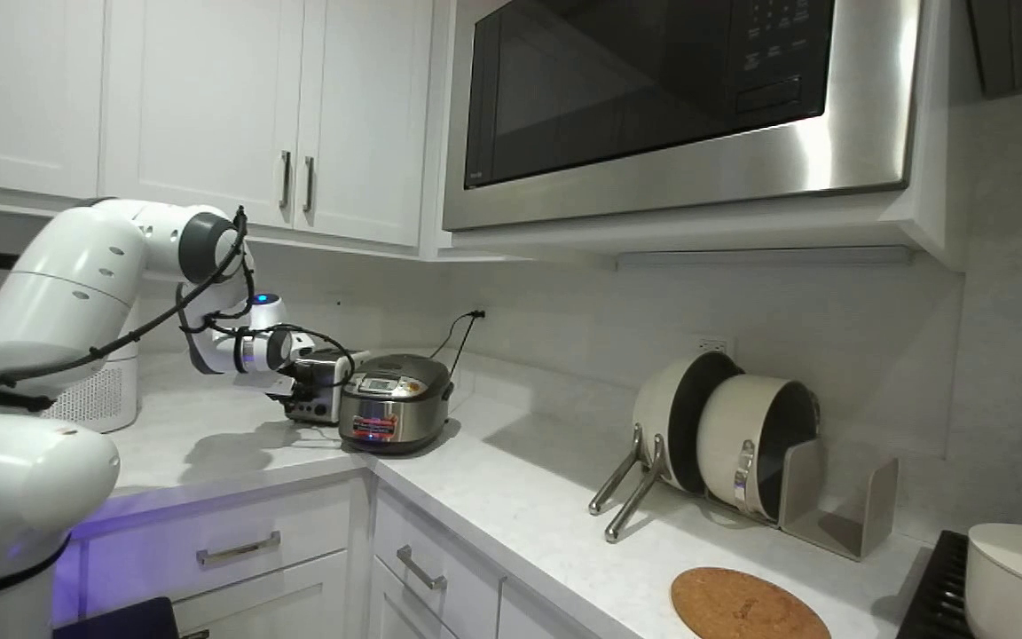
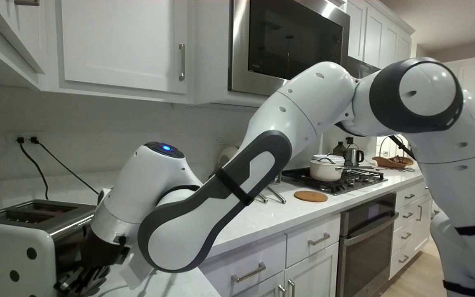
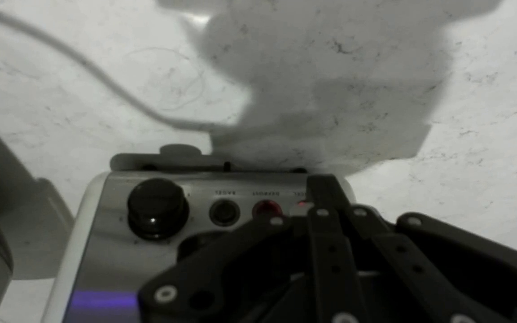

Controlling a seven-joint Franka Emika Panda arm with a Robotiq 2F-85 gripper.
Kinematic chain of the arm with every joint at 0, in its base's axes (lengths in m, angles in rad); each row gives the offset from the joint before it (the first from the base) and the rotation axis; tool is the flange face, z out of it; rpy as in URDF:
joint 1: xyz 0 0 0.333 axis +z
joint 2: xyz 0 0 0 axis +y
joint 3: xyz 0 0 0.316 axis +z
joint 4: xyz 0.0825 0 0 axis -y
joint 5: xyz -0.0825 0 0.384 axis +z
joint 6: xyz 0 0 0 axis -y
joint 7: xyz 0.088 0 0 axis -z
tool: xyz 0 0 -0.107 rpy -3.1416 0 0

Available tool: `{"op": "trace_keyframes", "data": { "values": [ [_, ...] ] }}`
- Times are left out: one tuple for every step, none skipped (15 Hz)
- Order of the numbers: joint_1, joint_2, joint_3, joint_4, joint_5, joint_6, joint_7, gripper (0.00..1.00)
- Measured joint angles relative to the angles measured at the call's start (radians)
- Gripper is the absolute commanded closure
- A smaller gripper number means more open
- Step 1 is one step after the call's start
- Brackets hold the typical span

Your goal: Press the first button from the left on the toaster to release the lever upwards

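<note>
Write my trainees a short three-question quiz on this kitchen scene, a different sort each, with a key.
1. True or false: the boxy white and silver-metal toaster bears dark round spots.
2. In the wrist view, what colour shows in the small round button marked DEFROST: A) green, B) red, C) blue?
3. In that view, what partly hides the toaster's silver front panel?

Key: 1. True. 2. B. 3. The black two-fingered gripper.
</note>
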Motion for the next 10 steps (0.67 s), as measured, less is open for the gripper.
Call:
{"op": "trace_keyframes", "data": {
  "values": [
    [0.000,0.000,-0.001,0.001,0.000,0.000,0.000,1.00],
    [0.000,0.000,-0.002,0.002,0.000,0.000,0.000,1.00],
    [0.000,0.000,-0.003,0.003,0.001,0.000,0.000,1.00],
    [0.000,0.000,-0.003,0.004,0.001,0.001,0.000,1.00],
    [-0.001,0.000,-0.004,0.004,0.001,0.001,0.000,1.00],
    [-0.001,0.000,-0.004,0.005,0.001,0.001,0.000,1.00],
    [-0.001,0.000,-0.004,0.006,0.001,0.002,0.000,1.00],
    [-0.001,0.000,-0.005,0.007,0.001,0.002,0.000,1.00],
    [-0.001,0.000,-0.005,0.007,0.001,0.002,0.000,1.00],
    [-0.001,0.000,-0.005,0.008,0.001,0.002,0.000,1.00]
  ]
}}
